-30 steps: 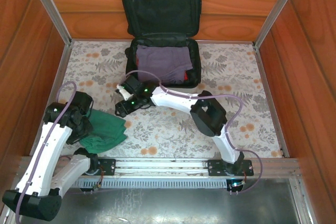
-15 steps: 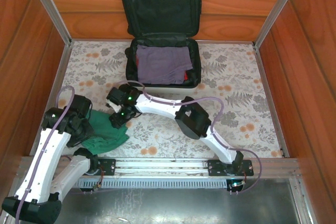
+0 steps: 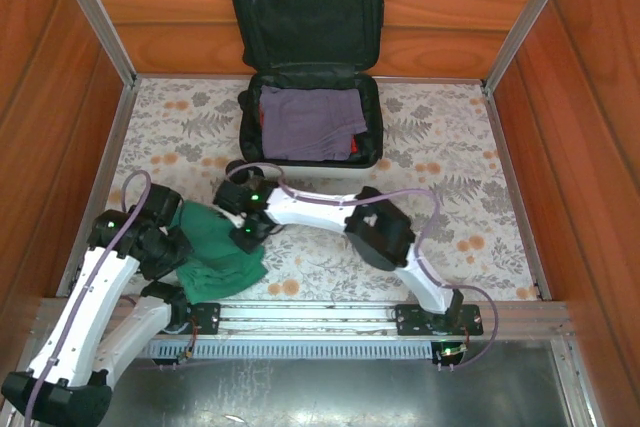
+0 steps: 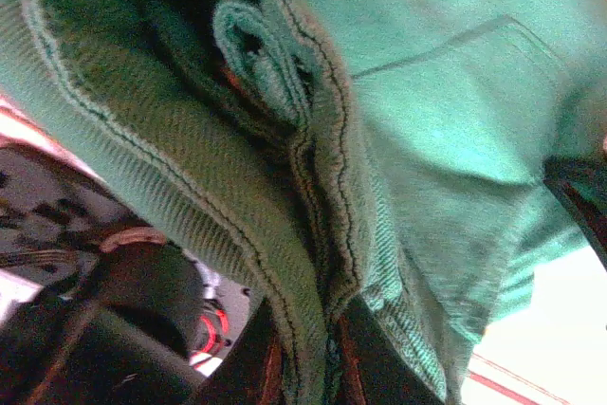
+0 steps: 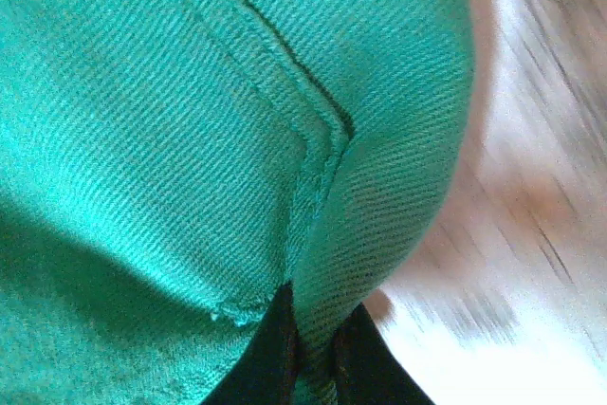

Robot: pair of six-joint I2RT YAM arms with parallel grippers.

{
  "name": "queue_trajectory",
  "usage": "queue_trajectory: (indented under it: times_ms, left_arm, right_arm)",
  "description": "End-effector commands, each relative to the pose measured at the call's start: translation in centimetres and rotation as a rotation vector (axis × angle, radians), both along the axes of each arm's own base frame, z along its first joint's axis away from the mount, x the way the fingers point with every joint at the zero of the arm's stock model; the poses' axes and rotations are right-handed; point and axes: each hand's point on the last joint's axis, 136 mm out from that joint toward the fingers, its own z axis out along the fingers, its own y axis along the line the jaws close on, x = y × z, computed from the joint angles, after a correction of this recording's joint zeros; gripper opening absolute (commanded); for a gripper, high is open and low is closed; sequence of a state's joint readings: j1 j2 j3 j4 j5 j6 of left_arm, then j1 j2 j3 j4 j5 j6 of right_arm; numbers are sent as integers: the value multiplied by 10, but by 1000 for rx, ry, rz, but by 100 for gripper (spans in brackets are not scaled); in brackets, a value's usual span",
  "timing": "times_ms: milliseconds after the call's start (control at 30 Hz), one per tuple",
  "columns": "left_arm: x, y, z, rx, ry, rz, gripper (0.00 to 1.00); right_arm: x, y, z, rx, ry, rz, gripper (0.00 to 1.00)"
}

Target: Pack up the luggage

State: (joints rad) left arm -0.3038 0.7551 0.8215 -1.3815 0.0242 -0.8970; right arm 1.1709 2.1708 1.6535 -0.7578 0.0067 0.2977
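Green cloth (image 3: 215, 247) is the thing being packed right now, and both hands have hold of it. The left hand (image 4: 305, 358) is pressed together on a thick, bunched edge of the cloth. The right hand (image 5: 315, 343) is pinching a folded seam of it. The cloth sits in a heap between the two hands, low by the bench (image 3: 470, 197), and I cannot tell if it is lifted off yet. The luggage (image 3: 310, 17) is well past both hands, at the far side of the bench. It lies open with its lid standing up against the wooden wall (image 3: 450, 7). A purple cloth (image 3: 305, 122) lies inside it. So I think the step now is straightening out the green cloth on the bench. Next, both hands need to move together, hold on tight and pull the cloth straight. Then they lower it onto the bench and let go. If one hand goes faster than the other, the cloth could slip out or drag on the bench.
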Motion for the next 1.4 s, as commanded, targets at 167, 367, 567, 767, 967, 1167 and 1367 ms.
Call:
queue_trajectory:
  times_ms: [167, 367, 567, 767, 967, 1167, 1367]
  left_arm:
    - [68, -75, -4, -61, -99, -180, 0]
    - [90, -122, -29, -58, -41, -247, 0]
    - [94, -149, -56, -75, 1, -291, 0]
    - [110, -177, -75, -95, 5, -364, 0]
    - [114, -191, -99, -90, 78, -393, 0]
    - [106, -177, -116, -32, 118, -360, 23]
    - [105, -162, -112, 11, 77, -353, 67]
  right_arm:
    - [28, -177, 6, -247, -115, -476, 0]
    - [18, -239, 14, -304, -166, -669, 0]
    - [0, -290, 22, -361, -203, -788, 0]
    - [-16, -326, 22, -384, -218, -867, 0]
    - [-23, -329, 31, -361, -185, -830, 58]
    - [-11, -313, 52, -140, -175, -828, 90]
    - [18, -296, 54, 61, -119, -870, 94]
